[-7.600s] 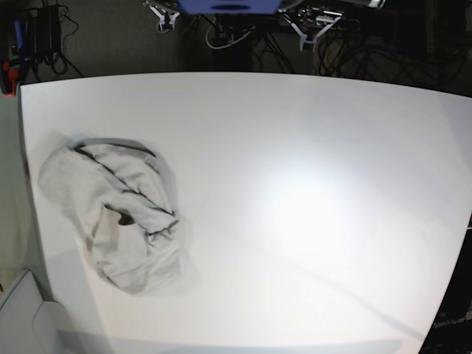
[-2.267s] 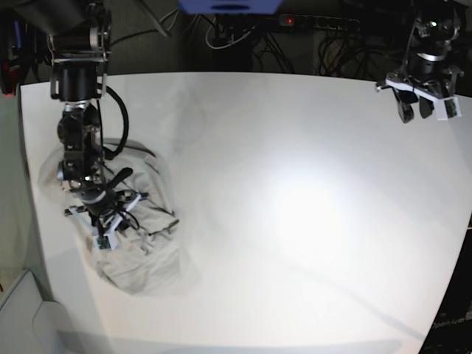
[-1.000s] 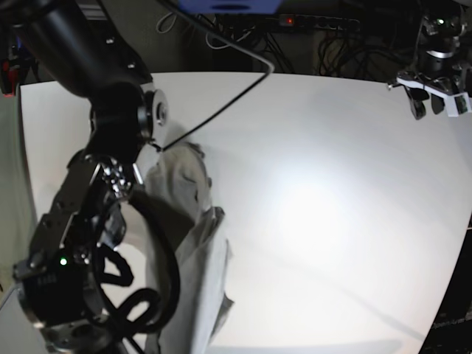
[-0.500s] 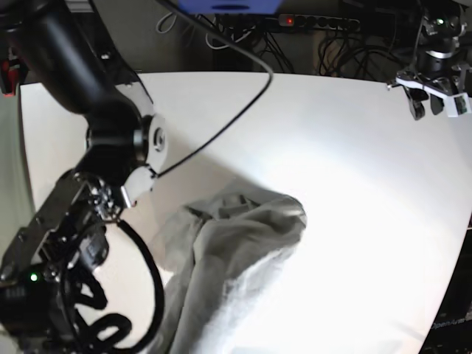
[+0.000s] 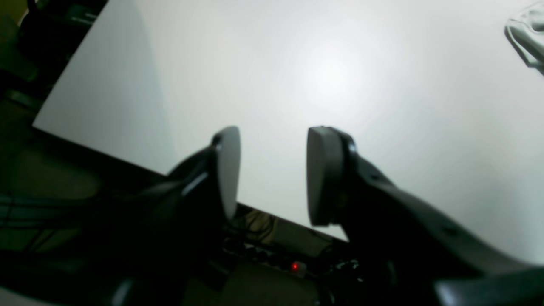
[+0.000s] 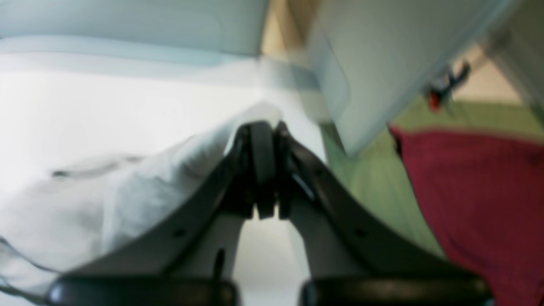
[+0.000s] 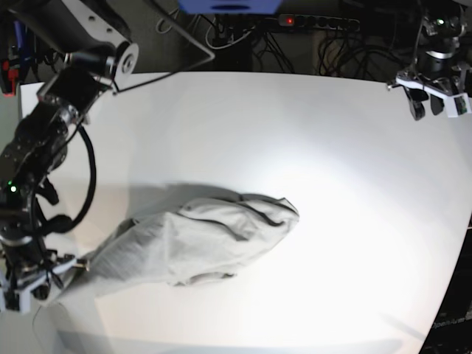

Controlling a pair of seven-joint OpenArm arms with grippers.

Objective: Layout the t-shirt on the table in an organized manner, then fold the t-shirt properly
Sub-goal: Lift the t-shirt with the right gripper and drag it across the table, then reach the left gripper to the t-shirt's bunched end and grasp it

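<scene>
Left wrist view: the left tool [image 5: 272,174] hangs above the near edge of the white table [image 5: 212,76], its two dark pads parted with bare tabletop showing through the gap and nothing held between them. A small grey fold of the t-shirt [image 5: 527,36] shows only at the upper right corner of the frame, well apart from this tool.

Right wrist view: the right tool [image 6: 265,170] has its dark fingers pressed together at the tips. The pale cloth of the t-shirt [image 6: 140,187] rises in a ridge to the fingertips and appears pinched there, then spreads away to the left and below over the bright table [image 6: 85,106]. The frame is blurred. A dark red surface [image 6: 476,191] lies beyond the table edge at right.

Base view: the t-shirt [image 7: 199,240] lies bunched in a long, creased mass across the lower left half of the table [image 7: 332,147], broad end towards the centre, narrowing to a point at the lower left. That point meets the right tool [image 7: 33,284], which sits closed at the table's near left edge, gripping the cloth. The left tool [image 7: 434,99] hovers at the far right corner, partly opened and empty, well apart from the garment. Cables [image 7: 243,29] trail behind the far edge
</scene>
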